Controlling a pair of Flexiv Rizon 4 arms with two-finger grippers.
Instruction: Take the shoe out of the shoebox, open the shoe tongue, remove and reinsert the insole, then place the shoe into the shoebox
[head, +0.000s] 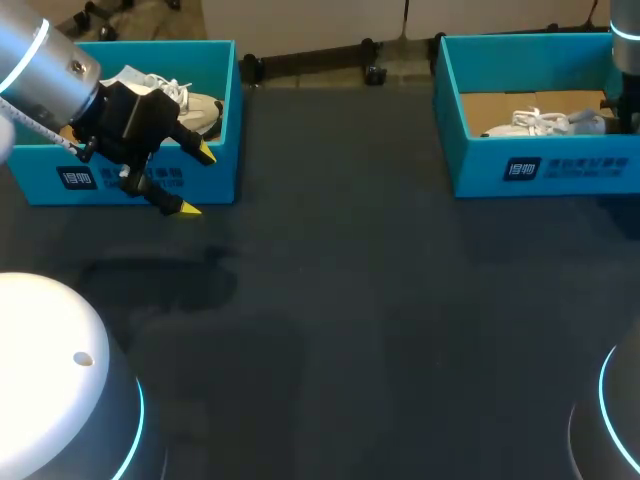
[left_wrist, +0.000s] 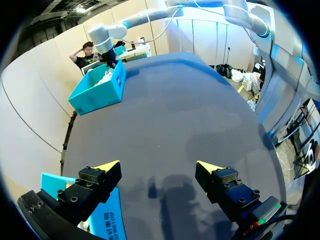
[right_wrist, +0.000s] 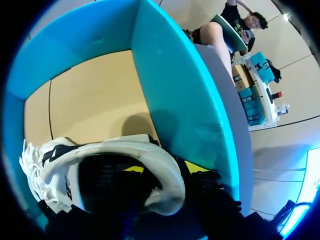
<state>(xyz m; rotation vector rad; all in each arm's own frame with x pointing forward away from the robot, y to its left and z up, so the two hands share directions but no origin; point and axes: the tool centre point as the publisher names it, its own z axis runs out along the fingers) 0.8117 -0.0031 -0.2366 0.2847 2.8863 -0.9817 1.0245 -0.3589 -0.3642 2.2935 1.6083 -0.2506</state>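
Left shoebox (head: 35, 165): far left on the counter (head: 350, 300); left shoe (head: 195, 105) inside
Left hand (head: 197, 180): just before that box; fingers wide, empty; wrist view shows bare counter between them
Right shoebox (head: 560, 165): far right; right shoe (head: 545, 123) inside
Right hand (right_wrist: 160, 167): wrist view alone shows yellow tips astride the heel collar; grip unclear

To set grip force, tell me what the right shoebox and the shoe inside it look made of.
Teal rectangular shoebox: seemingly cardboard, with matte teal walls; its plain brown inner floor shows a fold seam. White lace-up sneaker: apparently a smooth synthetic or leather upper with a padded collar and dark fabric-like lining; the exact material is unclear.
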